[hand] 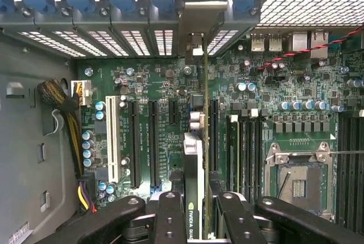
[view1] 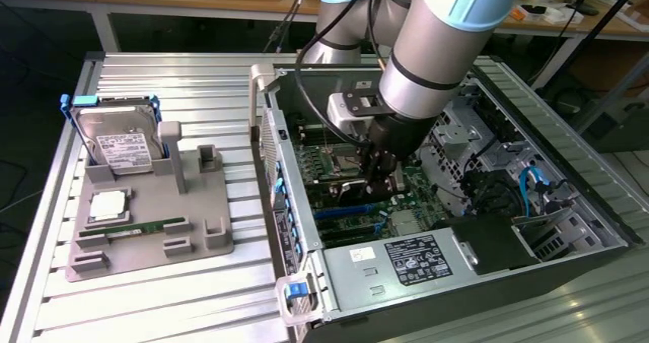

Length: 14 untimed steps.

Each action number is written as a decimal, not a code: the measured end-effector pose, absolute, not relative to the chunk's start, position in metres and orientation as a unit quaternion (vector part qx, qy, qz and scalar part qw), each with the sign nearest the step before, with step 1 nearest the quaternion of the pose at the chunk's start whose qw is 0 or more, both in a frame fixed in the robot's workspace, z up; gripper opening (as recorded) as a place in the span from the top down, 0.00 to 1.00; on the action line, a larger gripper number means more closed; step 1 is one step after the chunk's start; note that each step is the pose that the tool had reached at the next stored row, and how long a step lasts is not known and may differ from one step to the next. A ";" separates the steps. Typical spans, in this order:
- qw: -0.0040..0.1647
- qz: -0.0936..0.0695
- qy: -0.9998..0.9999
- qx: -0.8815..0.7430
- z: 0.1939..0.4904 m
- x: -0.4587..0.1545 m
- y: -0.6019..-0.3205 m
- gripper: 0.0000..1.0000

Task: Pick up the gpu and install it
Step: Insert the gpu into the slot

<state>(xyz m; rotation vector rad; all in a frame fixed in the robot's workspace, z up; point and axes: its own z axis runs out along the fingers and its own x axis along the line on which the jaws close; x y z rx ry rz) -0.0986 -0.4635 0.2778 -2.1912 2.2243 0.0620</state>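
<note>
The gpu (hand: 194,164) appears edge-on in the wrist view, a thin card with a green board edge. Its silver bracket (hand: 202,19) reaches up to the slot openings in the case's rear wall. My gripper (hand: 196,218) is shut on the card, with one black finger (hand: 169,215) on each side of it. The card stands upright over the motherboard (hand: 165,85), lined up along the long black expansion slots (hand: 153,141); whether it touches a slot is hidden. In the exterior view my gripper (view1: 384,177) is down inside the open computer case (view1: 548,138).
On the exterior view's left, a grey tray (view1: 152,244) holds a silver hard drive (view1: 120,147), a processor (view1: 109,204) and a green memory stick (view1: 147,227). The power supply (view1: 406,259) fills the case's near end. A cable bundle (hand: 68,119) and case walls hem in the board.
</note>
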 end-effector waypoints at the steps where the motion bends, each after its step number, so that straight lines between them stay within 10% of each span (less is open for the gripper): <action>1: 0.010 0.020 0.712 -0.702 0.277 -0.099 -0.463 0.73; 14: 0.007 0.024 0.712 -0.702 0.277 -0.099 -0.463 0.73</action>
